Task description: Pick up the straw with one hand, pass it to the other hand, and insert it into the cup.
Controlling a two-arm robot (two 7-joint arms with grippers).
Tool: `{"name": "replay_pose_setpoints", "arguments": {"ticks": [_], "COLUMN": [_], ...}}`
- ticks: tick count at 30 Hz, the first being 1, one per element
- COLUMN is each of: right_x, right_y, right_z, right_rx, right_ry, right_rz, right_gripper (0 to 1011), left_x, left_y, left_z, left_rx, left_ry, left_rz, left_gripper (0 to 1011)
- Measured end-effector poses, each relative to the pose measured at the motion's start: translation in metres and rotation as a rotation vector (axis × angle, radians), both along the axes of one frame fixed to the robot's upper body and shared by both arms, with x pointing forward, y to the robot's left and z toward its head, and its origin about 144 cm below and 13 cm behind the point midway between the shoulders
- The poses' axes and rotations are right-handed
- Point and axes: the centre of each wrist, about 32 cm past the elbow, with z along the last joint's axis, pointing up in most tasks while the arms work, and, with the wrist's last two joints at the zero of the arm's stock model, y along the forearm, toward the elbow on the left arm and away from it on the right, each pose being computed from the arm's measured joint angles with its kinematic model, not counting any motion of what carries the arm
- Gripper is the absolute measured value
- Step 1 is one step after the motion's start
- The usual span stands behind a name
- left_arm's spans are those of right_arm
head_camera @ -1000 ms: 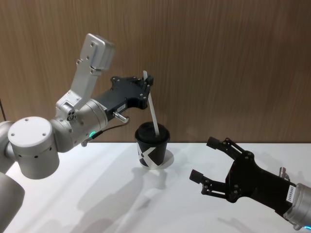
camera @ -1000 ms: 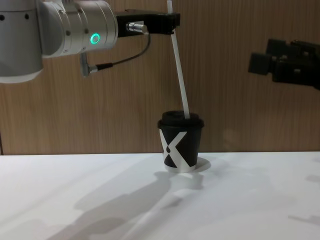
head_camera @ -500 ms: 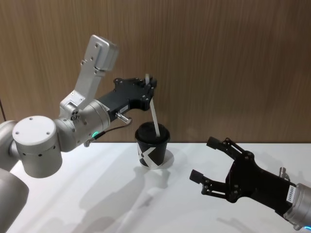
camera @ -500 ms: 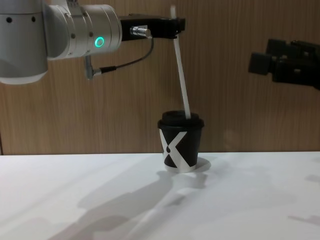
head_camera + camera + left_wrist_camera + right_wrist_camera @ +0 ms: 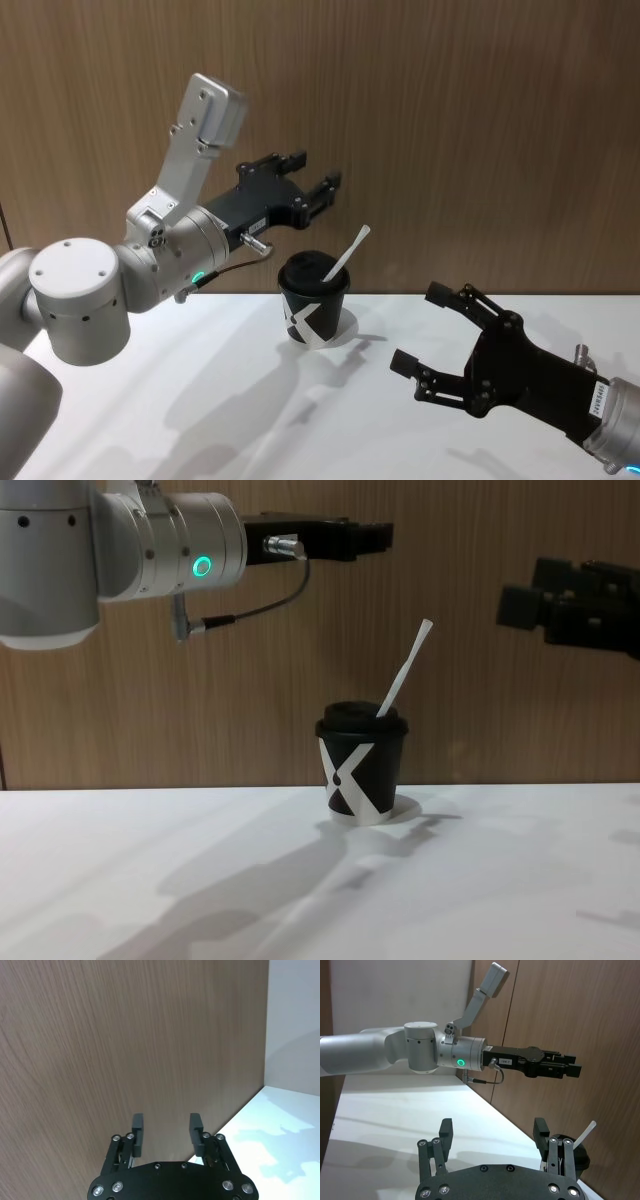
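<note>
**Straw in cup, both claws empty**

We judged the task done. One straw stood in the lid of one cup on the counter, leaning right. The left claw hovered above it, fingers apart. The right claw waited near the cup's right, also apart.

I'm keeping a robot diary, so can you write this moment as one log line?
thin white paper straw: in lid of black paper cup with white X, leaning | left pincer: open, above cup | right pincer: open, parked aside
</note>
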Motion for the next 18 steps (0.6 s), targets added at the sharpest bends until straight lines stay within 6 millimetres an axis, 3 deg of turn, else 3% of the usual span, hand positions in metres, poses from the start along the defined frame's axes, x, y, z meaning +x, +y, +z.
{"name": "replay_pose_setpoints", "arguments": {"ticks": [4,5,12,18], "right_x": [0.0,0.0,0.0,0.0002], "right_y": [0.0,0.0,0.0,0.0005], "right_z": [0.0,0.0,0.0,0.0011], "right_rx": [0.0,0.0,0.0,0.001], "right_ry": [0.0,0.0,0.0,-0.001], "right_rz": [0.0,0.0,0.0,-0.005], "right_gripper": [1001,1001,1001,1001], "left_x": [0.0002,0.0002,0.0004,-0.0031], "left_y": [-0.0001,-0.0001,-0.0001,0.0016], "left_z": [-0.0002,-0.0001,-0.0001,-0.0026], "left_rx": [0.001,0.001,0.002,-0.001], "left_ry": [0.001,0.001,0.002,-0.001], "left_rz": [0.0,0.0,-0.001,-0.003], "left_gripper": [648,719,904,1000]}}
